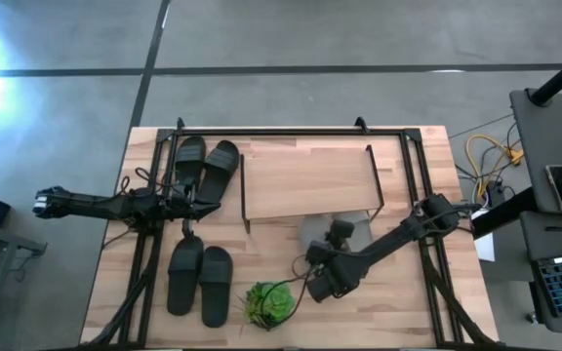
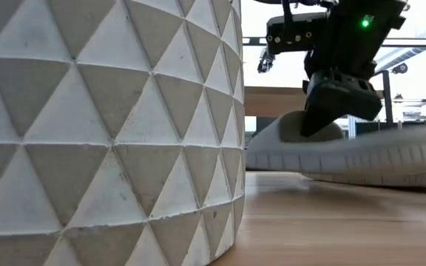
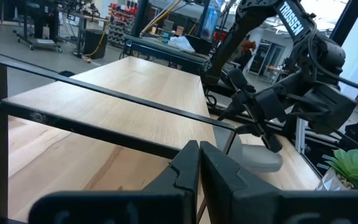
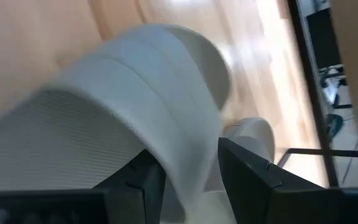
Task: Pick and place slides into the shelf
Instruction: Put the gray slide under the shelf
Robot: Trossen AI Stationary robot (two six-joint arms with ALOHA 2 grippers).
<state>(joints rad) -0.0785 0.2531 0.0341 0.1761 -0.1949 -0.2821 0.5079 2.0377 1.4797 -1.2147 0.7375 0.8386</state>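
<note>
A pale grey pair of slides [image 1: 332, 234] lies on the table just in front of the shelf [image 1: 305, 180], which has a light plank top and a black wire frame. My right gripper [image 1: 340, 234] is down on the grey pair, part open around one slide's strap [image 4: 166, 106]. One black pair [image 1: 203, 166] lies left of the shelf and another [image 1: 201, 281] lies at the near left. My left gripper [image 1: 203, 202] is shut and empty between the two black pairs, pointing toward the shelf [image 3: 123, 93]. My right gripper has the grey slide's broad strap at its edge [image 4: 188, 155] between its two fingers [image 4: 247, 171]. It comes from above, slanting down, as the low view [image 2: 324, 122] shows. The slide [image 2: 346, 151] lies about level; I cannot tell whether its sole is off the table.
A small green plant [image 1: 269, 304] stands at the near edge in a white pot with a triangle pattern, which fills the left of the low view [image 2: 109, 125]. Black frame rails [image 1: 413, 195] run along the table's sides. Bare wood lies right of the grey pair.
</note>
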